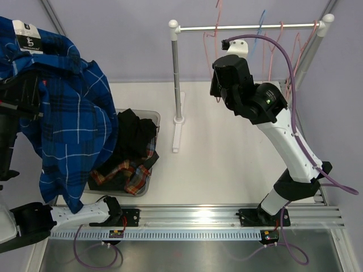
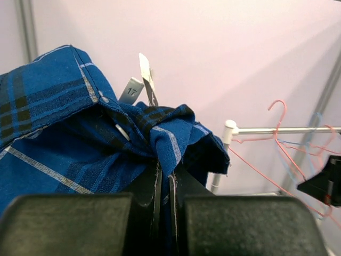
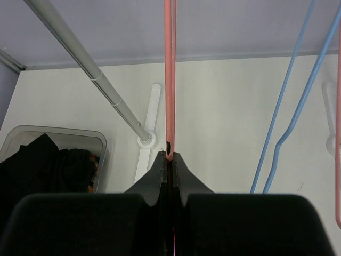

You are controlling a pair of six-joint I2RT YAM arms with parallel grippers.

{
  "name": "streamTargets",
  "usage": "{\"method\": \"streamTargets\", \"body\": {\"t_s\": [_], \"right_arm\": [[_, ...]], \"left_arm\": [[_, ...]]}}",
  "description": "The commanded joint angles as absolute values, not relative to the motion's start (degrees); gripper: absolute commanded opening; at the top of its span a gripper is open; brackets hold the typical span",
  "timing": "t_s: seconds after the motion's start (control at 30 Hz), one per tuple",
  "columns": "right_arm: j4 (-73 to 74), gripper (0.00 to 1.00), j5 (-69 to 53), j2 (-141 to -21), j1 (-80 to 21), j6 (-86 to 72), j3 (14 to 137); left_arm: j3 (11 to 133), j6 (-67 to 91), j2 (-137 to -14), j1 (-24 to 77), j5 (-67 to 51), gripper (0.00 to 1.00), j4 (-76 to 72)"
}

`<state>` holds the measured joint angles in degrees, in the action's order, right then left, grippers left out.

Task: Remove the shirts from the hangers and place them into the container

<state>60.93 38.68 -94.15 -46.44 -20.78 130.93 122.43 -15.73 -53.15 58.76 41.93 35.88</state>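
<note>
Top view
- Blue shirt (image 1: 68, 119): held high over the left edge of the table (image 1: 227, 170), hanging in long folds. It is off any hanger and not yet in the container.
- Left arm (image 1: 85, 215): in front of that cloth, partly cut off by the picture's left edge, and the left jaws cannot be read here.
- Container (image 1: 156, 114): on the table near its left edge, partly covered by the hanging shirt.
- Contents: black shirt (image 1: 133, 136) heaped at the far end. Plaid shirt (image 1: 122, 173) lies at the near end, inside the rim. I cannot make out a charcoal one.
- Rail stand (image 1: 176, 73): its post rises just right of the container, and the rail runs toward the far right corner.
- Hangers (image 1: 261, 28): 4 thin wires on the rail, all apparently bare.
- Right arm (image 1: 283, 136): reaches up to the rail.

Left wrist view
- Left jaws: pressed together on a bunched fold of the blue shirt beside its size tag (image 2: 131, 89). This is probably a collar grip, so the body hangs free.

Right wrist view
- Right jaws: pinching the wire of 1 pink hanger (image 3: 170, 80), likely to steady it on the rail.
- Blue hanger (image 3: 287, 85): hangs apart, to the right.

Judgement
- Step in hand: carrying the last shirt to the container.
- In the way: the heap is already high, the stand post is close by, and the trailing hem may land outside the rim.
</note>
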Motion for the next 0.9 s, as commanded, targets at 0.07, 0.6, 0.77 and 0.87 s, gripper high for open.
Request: {"method": "streamTargets", "body": {"t_s": [0.07,0.6,0.77,0.87], "right_arm": [[56.7,0.0,36.8,-92.5,-46.1,-22.1,127.7],[51.6,0.0,33.4,-87.5,-46.1,-25.2,111.2],[50.5,0.41,31.5,-85.0,-46.3,-25.4,108.2],[51.8,0.69,32.0,-84.1,-47.5,-24.4,109.0]], "left_arm": [[113.5,-30.3,-56.1,58.9,43.9,0.0,18.8],[110.1,-30.1,-58.9,58.9,45.2,0.0,18.2],[108.6,-31.4,-59.2,58.7,47.3,0.0,19.2],[107.4,-31.6,-59.4,56.4,47.6,0.0,20.0]]}}
